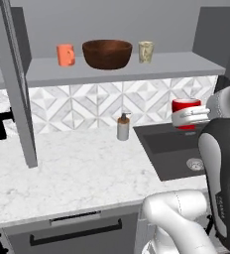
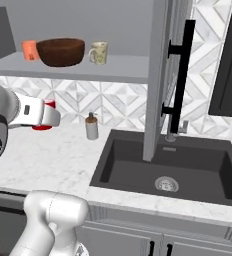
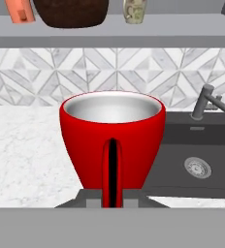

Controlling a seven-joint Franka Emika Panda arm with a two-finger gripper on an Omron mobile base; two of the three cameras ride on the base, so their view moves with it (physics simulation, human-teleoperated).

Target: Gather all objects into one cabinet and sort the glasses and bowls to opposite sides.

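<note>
1. Above the white marble counter [image 1: 62, 168] we see the grey cabinet shelf [image 1: 122, 71] carrying, from left to right in the left base view, the orange cup [image 1: 65, 54], the brown wooden bowl [image 1: 107, 53] and the beige patterned cup [image 1: 145, 51], all upright and apart from one another.
2. The cabinet's open door [image 2: 160, 75], with its long black bar handle [image 2: 180, 75], hangs over the dark sink [image 2: 188, 165] in the right base view, to the right of the shelf; a second open door [image 1: 15, 84] stands at the shelf's left end in the left base view.
3. A white soap dispenser [image 1: 123, 127] stands at the back edge of the counter, just beside the sink's left rim, against the patterned tile wall [image 1: 87, 106].
4. The faucet [image 3: 209, 99] rises at the sink's back edge.
5. The claw [image 3: 112, 196] is clenched on the handle of the red cup [image 3: 112, 140], which we see upright and open-mouthed, held in the air below the shelf and near the sink's left edge.
6. The red cup sits directly ahead of the claw, its handle pinched between the fingers [image 3: 90, 197].
</note>
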